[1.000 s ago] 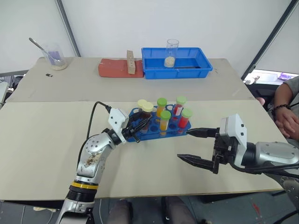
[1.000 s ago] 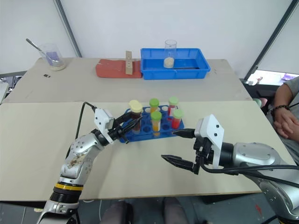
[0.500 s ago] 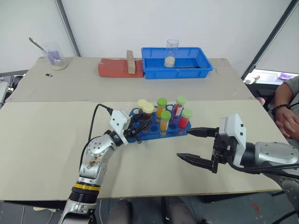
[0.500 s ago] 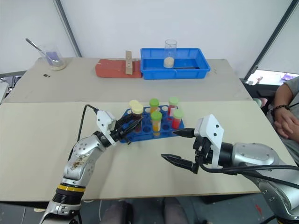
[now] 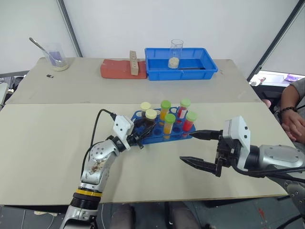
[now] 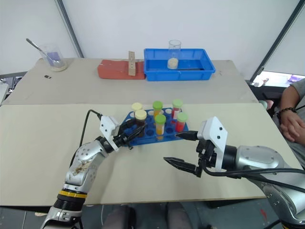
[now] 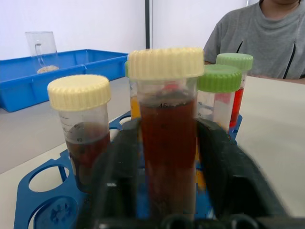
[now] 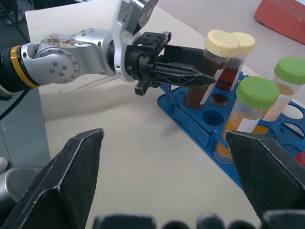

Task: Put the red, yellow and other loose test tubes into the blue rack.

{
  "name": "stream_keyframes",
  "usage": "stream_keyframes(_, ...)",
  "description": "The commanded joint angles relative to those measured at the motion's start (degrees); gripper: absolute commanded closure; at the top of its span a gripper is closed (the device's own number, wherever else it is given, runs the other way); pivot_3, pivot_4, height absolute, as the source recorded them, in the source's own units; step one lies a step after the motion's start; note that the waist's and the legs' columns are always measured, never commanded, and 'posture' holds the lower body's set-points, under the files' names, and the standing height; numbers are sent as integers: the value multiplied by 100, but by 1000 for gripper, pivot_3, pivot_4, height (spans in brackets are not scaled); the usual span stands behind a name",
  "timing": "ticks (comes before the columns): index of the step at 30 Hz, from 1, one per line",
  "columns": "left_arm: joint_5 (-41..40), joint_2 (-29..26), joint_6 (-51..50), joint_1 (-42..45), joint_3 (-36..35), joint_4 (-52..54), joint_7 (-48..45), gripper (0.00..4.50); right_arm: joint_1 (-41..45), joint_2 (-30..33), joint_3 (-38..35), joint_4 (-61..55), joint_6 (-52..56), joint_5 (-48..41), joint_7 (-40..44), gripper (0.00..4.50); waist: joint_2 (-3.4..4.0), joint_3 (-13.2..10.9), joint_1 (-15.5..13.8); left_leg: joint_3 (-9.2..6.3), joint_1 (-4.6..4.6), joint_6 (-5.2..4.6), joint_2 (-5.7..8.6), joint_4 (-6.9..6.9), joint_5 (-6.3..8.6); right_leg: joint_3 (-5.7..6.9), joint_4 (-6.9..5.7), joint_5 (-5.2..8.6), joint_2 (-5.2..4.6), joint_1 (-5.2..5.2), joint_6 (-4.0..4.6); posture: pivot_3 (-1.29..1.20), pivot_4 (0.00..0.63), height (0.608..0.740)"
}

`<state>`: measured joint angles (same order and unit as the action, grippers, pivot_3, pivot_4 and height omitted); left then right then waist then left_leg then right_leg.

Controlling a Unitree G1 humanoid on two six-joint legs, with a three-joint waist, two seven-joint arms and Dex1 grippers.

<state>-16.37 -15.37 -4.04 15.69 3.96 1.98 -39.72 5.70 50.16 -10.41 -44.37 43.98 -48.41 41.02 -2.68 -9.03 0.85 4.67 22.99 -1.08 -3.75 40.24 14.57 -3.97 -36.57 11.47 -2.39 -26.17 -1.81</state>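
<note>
- Beige counter [image 5: 47, 138], a seam running across it.
- Blue rack [image 5: 162, 134] stands near the centre.
- Blue tray [image 5: 181, 71] at 12 o'clock on the far part.
- Red block [image 5: 114, 70] touches the tray's left end.
- Clear beaker [image 5: 56, 57] with a spoon, at 10 o'clock.

Far table edge: blue tray [image 5: 209, 71] with glass beaker [image 5: 176, 53], red brick [image 5: 114, 70], spooned cup [image 5: 56, 58].

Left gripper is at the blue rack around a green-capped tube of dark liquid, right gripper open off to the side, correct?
Not quite: the dark tube between the left gripper fingers has a pale yellow cap, as the left wrist view shows. It is at the blue rack, and the right gripper is open.
</note>
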Motion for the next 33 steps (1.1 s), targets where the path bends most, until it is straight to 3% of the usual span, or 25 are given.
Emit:
stream_keyframes(1, -204, -192, -99, -55, -108, 302, -196, 789, 74, -31, -67, -107, -137, -12, -28, 0, 0, 0, 1, 0, 0, 0, 0, -1, 0, 0, 0, 0, 0, -1, 0, 0, 150, 705)
stream_keyframes(3, -226, -360, -155, -133, -134, 433, -281, 72, 64, -31, -61, -88, -139, 1, -27, 0, 0, 0, -3, 0, 1, 0, -1, -2, 0, 1, 2, 1, 0, -1, 1, 0, 150, 705)
stream_keyframes(9, -343, -1350, -715, -613, -474, 1219, -545, 72, -85, 147, -217, 182, -237, 253, 172, 0, 0, 0, 0, 2, 1, 0, -4, -26, 0, 2, 28, -1, 0, -2, 2, 0, 150, 705)
stream_keyframes(15, -356, -3016, -1687, -1336, -1292, 2141, -934, 72, -278, 854, -564, 1283, -1204, 1139, 1354, 0, 2, -1, -1, 10, 1, 0, -4, -47, 0, 5, 49, 1, -8, -8, 3, 0, 150, 705)
stream_keyframes(19, -308, -3605, -1775, -1877, -2109, 2353, -988, 72, -252, 1290, -626, 2179, -1947, 1642, 2191, 0, 4, -2, -6, 17, -2, 0, -5, -53, 2, 5, 58, 3, -12, -9, 5, 0, 150, 705)
stream_keyframes(25, -605, -3967, -2143, -2218, -2776, 2485, -1291, 72, 149, 1740, -719, 2813, -2046, 1588, 2947, 0, 16, -10, -19, 19, -5, 0, -10, -57, 2, 11, 53, 6, -12, -15, 11, 0, 150, 705)
stream_keyframes(33, -895, -3804, -2448, -2155, -2720, 2642, -1224, 72, 599, 1796, -493, 2943, -1960, 1678, 3108, 0, 20, -12, -16, 25, -4, 1, -12, -60, 3, 11, 52, 8, -12, -20, 14, 0, 150, 705)
